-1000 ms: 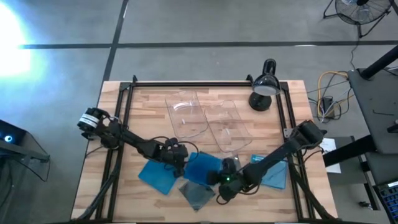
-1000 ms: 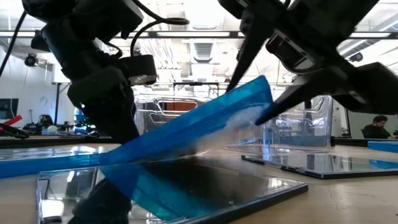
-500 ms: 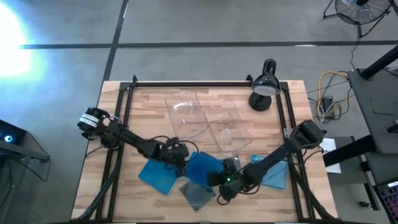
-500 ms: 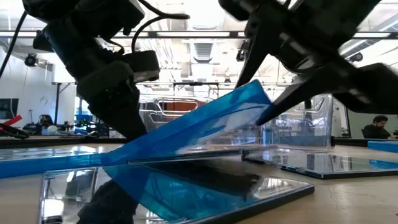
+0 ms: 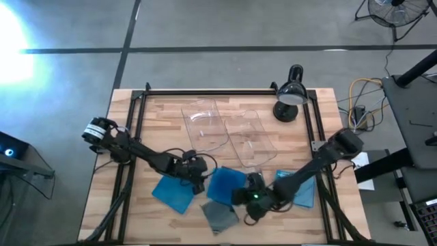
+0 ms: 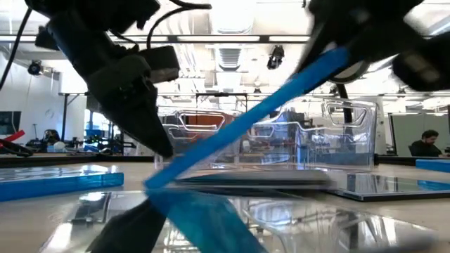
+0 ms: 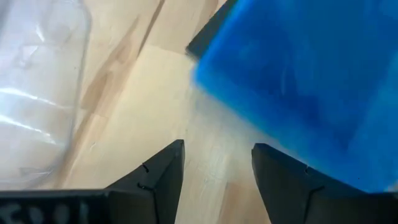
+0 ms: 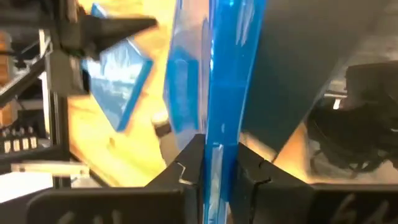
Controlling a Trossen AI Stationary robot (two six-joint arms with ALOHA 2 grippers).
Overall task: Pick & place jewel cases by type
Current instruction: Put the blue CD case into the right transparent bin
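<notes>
A bright blue jewel case (image 5: 225,183) stands tilted near the table's front middle, its raised right edge in my right gripper (image 5: 248,195), which is shut on it. Its low left edge (image 6: 153,184) is down beside my left gripper (image 5: 197,173). That gripper is open (image 7: 217,158), with the case's corner (image 7: 211,68) just ahead of its fingers and nothing between them. Another blue case (image 5: 173,193) lies flat at the front left. A dark grey one (image 5: 220,216) lies near the front edge. A third blue case (image 5: 301,191) lies under my right arm. My right gripper pinches the blue case's raised right edge (image 8: 216,140) between its two fingers, one on each flat face. The fingers come from the table's right side, slanting down. The case slopes steeply from the hold down to its left edge, which stays at table level.
Two clear plastic trays (image 5: 205,126) (image 5: 253,141) sit at the table's middle, beyond both grippers. A black desk lamp (image 5: 289,97) stands at the back right corner. Black rails (image 5: 134,130) run along the table's left and right sides.
My right gripper has shut on the blue case's raised edge and gone up with it. The case has tipped much steeper: its right edge has risen while its left edge has stayed down beside my left gripper.
</notes>
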